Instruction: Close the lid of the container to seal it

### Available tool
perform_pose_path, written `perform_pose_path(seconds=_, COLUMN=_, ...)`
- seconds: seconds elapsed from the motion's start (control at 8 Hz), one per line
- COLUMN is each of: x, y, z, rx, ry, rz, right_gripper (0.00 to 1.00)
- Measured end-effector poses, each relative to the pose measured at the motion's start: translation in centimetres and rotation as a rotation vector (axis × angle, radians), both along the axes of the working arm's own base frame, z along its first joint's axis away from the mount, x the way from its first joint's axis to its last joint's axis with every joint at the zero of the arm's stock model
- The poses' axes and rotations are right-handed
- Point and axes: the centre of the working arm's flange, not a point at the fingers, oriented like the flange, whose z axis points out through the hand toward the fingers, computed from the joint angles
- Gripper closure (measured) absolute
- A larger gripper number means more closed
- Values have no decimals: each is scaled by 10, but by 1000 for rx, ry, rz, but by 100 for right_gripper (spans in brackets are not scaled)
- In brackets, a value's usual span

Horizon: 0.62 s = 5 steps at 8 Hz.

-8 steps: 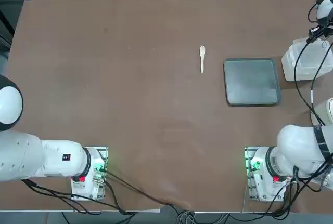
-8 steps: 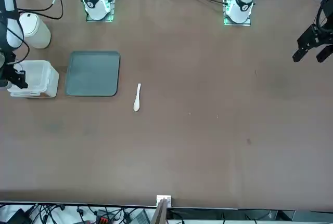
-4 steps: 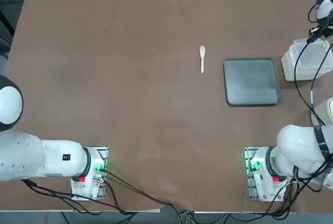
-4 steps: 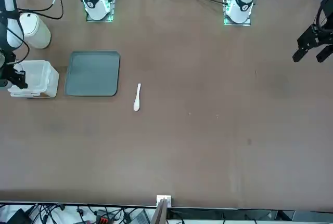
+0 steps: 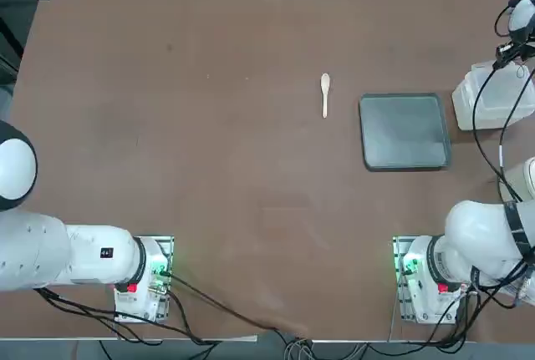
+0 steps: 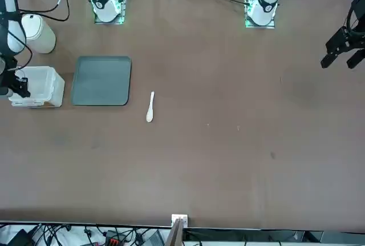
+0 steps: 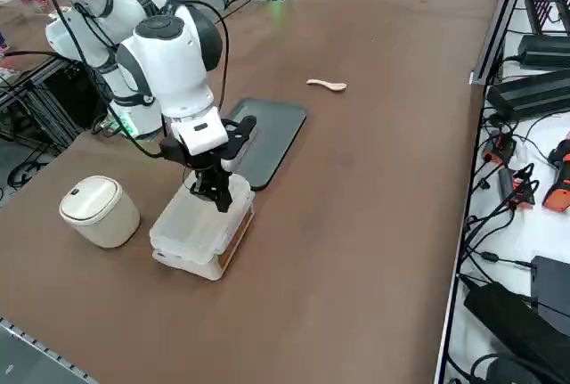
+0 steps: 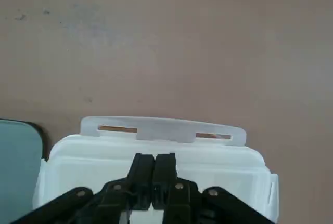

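Pressing together, right jaws seemingly rest atop the container's (image 7: 200,228) lid (image 8: 156,164).

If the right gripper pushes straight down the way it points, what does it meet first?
Likely the translucent white plastic lid on the small white box: the shut right gripper points down at it, seemingly touching already.

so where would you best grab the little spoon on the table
Take the spoon by its thin handle, from straight above, claw spanning its width. It lies flat and alone on the table, beside the grey tray, so nothing blocks a downward approach.
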Motion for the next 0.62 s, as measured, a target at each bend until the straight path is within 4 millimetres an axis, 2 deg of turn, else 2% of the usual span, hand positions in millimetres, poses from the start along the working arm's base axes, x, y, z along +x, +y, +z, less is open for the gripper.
perform_pose_path(seconds=0.62, x=0, y=0, z=0, rx=0, ry=-1, rz=0, right_gripper=98)
